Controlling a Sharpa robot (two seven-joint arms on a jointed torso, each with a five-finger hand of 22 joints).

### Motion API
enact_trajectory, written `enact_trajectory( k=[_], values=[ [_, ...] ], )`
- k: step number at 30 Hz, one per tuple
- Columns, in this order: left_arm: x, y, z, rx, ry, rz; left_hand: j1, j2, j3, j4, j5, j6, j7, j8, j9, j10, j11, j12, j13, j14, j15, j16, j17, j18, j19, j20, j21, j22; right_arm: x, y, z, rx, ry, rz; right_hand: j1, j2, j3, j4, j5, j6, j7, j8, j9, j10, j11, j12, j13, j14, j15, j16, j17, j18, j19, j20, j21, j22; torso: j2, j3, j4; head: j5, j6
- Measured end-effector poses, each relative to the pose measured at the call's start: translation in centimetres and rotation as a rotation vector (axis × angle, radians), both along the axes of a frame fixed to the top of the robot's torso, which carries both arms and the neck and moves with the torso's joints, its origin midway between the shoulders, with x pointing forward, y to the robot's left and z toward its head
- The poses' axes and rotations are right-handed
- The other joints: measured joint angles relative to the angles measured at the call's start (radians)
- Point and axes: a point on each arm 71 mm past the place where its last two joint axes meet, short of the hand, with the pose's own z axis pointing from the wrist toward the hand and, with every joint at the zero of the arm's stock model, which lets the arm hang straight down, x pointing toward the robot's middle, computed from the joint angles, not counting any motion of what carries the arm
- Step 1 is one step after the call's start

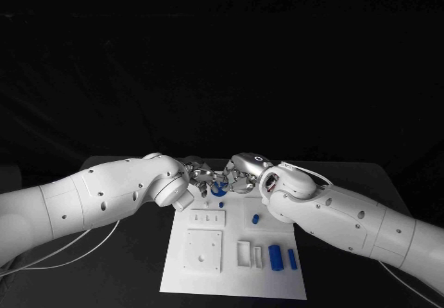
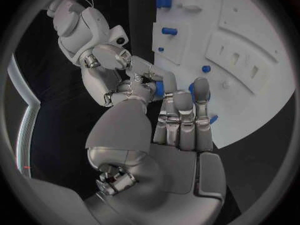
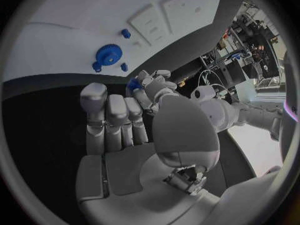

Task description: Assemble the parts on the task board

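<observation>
The white task board (image 1: 231, 269) lies in the middle of the table. My left hand (image 1: 197, 173) and right hand (image 1: 242, 174) meet fingertip to fingertip over its far end. A small blue part (image 1: 219, 188) is pinched between them; it also shows as the blue part (image 2: 159, 88) and the blue part (image 3: 133, 85) between the two hands' fingertips. A blue gear (image 3: 109, 55) lies flat on the board just beneath the hands. Other blue parts lie on the board: a short peg (image 1: 255, 219) and two long blocks (image 1: 274, 256) near the right edge.
Raised white plates with slots and holes (image 1: 204, 250) take up the board's left half. Small blue pegs (image 3: 125, 33) stand beside the gear. Thin cables (image 1: 65, 250) trail from the left arm across the black table.
</observation>
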Motion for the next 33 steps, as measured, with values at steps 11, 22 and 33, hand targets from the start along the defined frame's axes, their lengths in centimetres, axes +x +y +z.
enact_trajectory(
  k=[11, 22, 33],
  values=[
    [0.2, 0.6, 0.0, 0.011, -0.005, 0.005, -0.022, -0.007, 0.018, -0.018, 0.015, 0.003, 0.003, 0.0, 0.018, -0.004, -0.004, 0.032, 0.024, 0.006, -0.005, 0.023, 0.006, 0.0, 0.004, -0.004, 0.007, 0.01, 0.0, -2.5, -0.1, 0.006, -0.007, -0.034, 0.029, -0.097, -0.213, 0.147, -0.007, -0.326, 0.062, 0.001, -0.058, -0.079, 0.049, -0.081, -0.065, -0.029, 0.028, -0.049, -0.03, 0.003, -0.002, 0.023, -0.108, 0.0, -0.001, 0.0016, -0.001, 0.003, -0.003],
    [0.2, 1.9, -0.2, 0.092, -0.001, -0.019, -0.032, -0.016, 0.026, -0.026, 0.03, 0.007, 0.007, -0.003, 0.031, -0.004, -0.011, 0.056, 0.042, 0.013, -0.012, 0.042, 0.011, 0.0, 0.009, -0.009, 0.012, 0.02, -0.7, -8.9, 0.5, 0.047, 0.002, -0.091, 0.101, -0.097, -0.186, 0.175, -0.007, -0.325, 0.062, 0.001, -0.059, -0.097, 0.053, -0.081, -0.099, -0.034, 0.033, -0.059, -0.049, 0.025, -0.002, 0.03, -0.163, 0.0, -0.004, 0.0013, -0.0042, 0.01, -0.009],
    [-0.3, 2.6, -2.2, 0.206, 0.028, -0.025, -0.038, -0.017, 0.04, -0.043, 0.052, 0.016, 0.016, -0.006, 0.035, -0.002, -0.016, 0.127, 0.067, 0.045, -0.02, 0.092, 0.096, 0.0, 0.018, -0.017, 0.019, 0.029, 1.1, -13.6, 4.2, 0.285, 0.018, -0.26, 0.067, -0.063, -0.139, 0.122, 0.037, -0.228, 0.052, 0.002, -0.055, -0.111, 0.038, -0.089, -0.153, -0.034, 0.033, -0.072, -0.079, 0.024, -0.002, 0.03, -0.228, 0.0, -0.017, 0.0127, -0.0166, 0.024, -0.04]
  ],
)
